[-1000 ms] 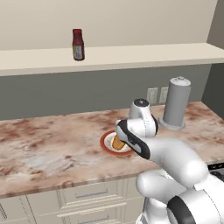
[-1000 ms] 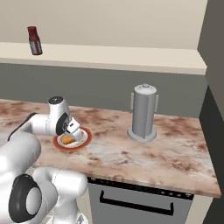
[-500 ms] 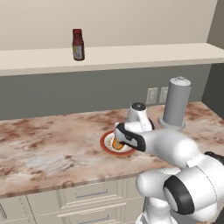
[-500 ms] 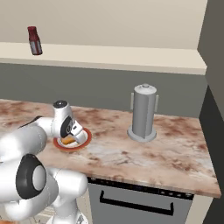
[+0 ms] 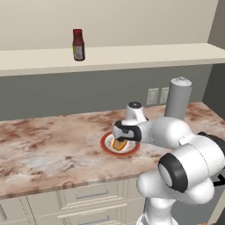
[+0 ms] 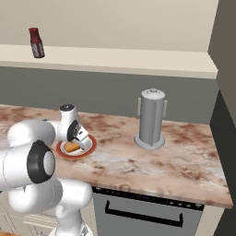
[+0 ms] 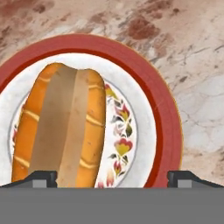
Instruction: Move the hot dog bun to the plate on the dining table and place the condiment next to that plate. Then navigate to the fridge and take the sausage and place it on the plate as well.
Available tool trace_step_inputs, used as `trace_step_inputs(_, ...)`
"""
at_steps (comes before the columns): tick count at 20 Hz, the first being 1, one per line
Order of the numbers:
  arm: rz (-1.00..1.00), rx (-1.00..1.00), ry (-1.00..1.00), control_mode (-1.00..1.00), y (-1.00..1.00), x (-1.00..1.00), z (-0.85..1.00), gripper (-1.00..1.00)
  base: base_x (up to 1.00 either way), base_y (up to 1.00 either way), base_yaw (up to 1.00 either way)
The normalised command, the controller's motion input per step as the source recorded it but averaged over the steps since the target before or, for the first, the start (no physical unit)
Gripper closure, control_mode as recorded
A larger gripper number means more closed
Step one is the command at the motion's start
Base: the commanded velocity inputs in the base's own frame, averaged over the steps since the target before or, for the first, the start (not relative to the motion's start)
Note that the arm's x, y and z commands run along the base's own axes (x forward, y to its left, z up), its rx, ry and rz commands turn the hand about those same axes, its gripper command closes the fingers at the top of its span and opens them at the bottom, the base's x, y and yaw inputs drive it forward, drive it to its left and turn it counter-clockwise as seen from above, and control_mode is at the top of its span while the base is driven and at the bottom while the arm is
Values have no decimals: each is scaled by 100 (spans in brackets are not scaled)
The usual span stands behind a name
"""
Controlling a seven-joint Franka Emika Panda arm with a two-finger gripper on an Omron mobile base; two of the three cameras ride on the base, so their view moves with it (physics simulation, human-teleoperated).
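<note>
the gripper (image 7: pixel 112 177) hung wide open just above the hot dog bun (image 7: pixel 61 127), its two fingertips (image 7: pixel 41 178) set well apart and gripping nothing. the bun lay on a white plate with a red rim (image 7: pixel 168 127) and a flower pattern, which sat on the marbled desk (image 5: pixel 48 149). the condiment (image 5: pixel 78 44) stood upright on the pale shelf (image 5: pixel 132 55) above the desk. a grey canister (image 6: pixel 151 119) stood on the desk, well apart from the plate.

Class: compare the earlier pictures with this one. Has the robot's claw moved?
Yes. The claw has come down toward the red-rimmed plate, now wide open just over the hot dog bun.
</note>
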Motion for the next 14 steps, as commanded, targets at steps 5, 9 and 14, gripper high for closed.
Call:
trace_step_inputs(5, 0, 0, 4, -100, 12, 15, -20, -100, 0, 0, 0)
trace_step_inputs(9, 0, 2, 0, -100, 1, 2, -25, -100, 0, 0, 0)
trace_step_inputs(14, 0, 4, 0, -100, 0, 0, -26, -100, 0, 0, 0)
